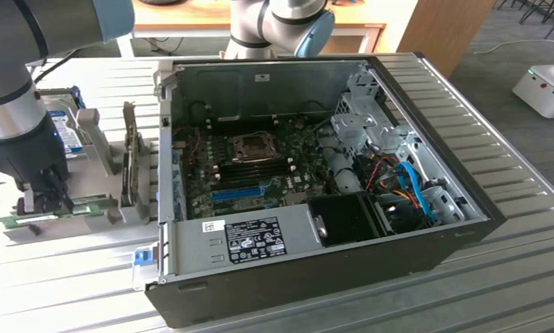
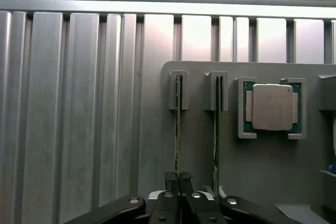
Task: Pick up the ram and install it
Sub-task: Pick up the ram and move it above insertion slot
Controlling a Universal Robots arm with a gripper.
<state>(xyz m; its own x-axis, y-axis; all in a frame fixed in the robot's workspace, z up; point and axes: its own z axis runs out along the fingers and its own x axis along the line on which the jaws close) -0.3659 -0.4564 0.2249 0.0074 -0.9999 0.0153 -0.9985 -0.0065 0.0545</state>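
We see a wide ribbed metal table (image 1: 518, 208) with an open black computer case (image 1: 462, 239) lying on it, its side panel off. Inside the case a green motherboard (image 1: 258, 173) lies flat, with a square processor socket near its middle and a blue slot below it. A grey metal box with a white label (image 1: 249, 239) sits along the near edge, and blue and orange cables bunch at the exterior view's right.

At the exterior view's left, the robot arm (image 1: 8, 104) reaches straight down beside the case. Below it a grey parts fixture (image 2: 262, 171) rests on the table. A silver hard drive with a blue label (image 1: 69, 135) stands upright on the fixture, behind the arm.

From the wrist camera we look down onto the fixture plate. A square silver processor (image 2: 272, 107) sits in a framed pocket. Beside it are two narrow slots, each holding a thin green stick standing on its edge. The second stick (image 2: 216, 129) is in the slot next to the processor. The ram (image 2: 177, 129) stands in the slot farther from the processor, upright and seated in the fixture.

The gripper (image 2: 178, 178) is low over the fixture, and in the exterior view its black fingers (image 1: 44, 198) reach down to it. Its two fingertips are drawn together with the ram's thin upper edge pinched between them, so the gripper is closed on the ram.
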